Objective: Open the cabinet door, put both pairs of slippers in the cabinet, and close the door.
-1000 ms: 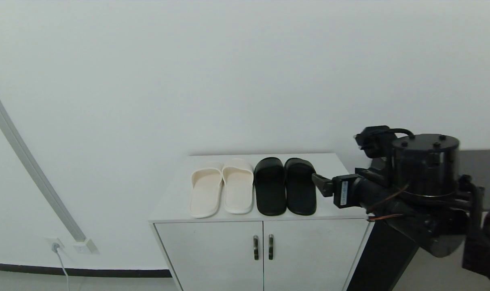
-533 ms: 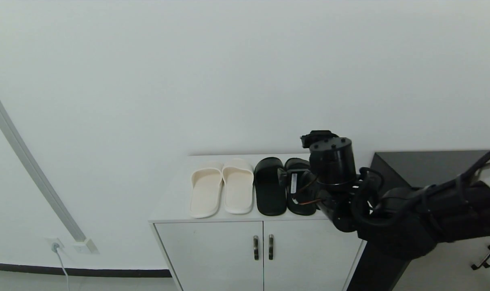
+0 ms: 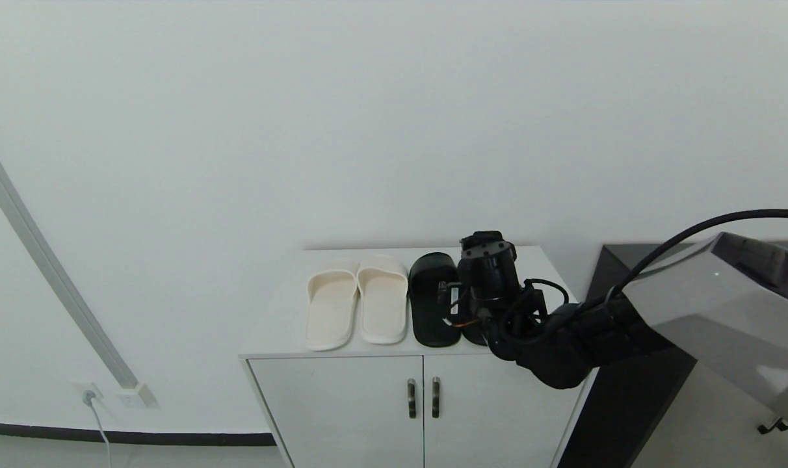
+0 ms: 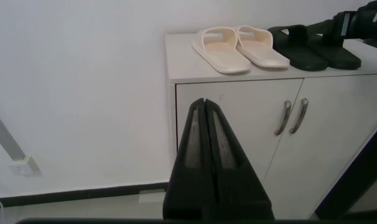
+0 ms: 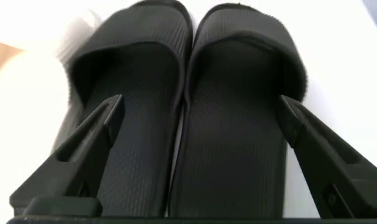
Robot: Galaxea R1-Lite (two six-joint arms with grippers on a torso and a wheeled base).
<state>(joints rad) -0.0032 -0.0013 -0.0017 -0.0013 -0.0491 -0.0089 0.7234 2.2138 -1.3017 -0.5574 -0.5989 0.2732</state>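
A white cabinet (image 3: 342,403) stands against the wall with both doors shut and two dark handles (image 3: 423,397) at the middle. On its top lie a cream pair of slippers (image 3: 357,302) and a black pair (image 3: 433,299), side by side. My right arm's wrist (image 3: 490,276) hangs over the right black slipper and hides most of it. In the right wrist view my right gripper (image 5: 201,155) is open, its fingers (image 5: 83,155) straddling the black pair (image 5: 188,124) just above it. My left gripper (image 4: 205,106) is shut and empty, in front of the cabinet (image 4: 232,118), a little above the height of its top.
A dark piece of furniture (image 3: 628,422) stands right beside the cabinet. A wall socket with a cable (image 3: 88,394) and a slanted grey duct (image 3: 43,260) are at the left. The floor in front of the cabinet's left side is open.
My right arm has swung in from the right, and the wrist now sits over the black slippers. The slippers and doors have not moved.
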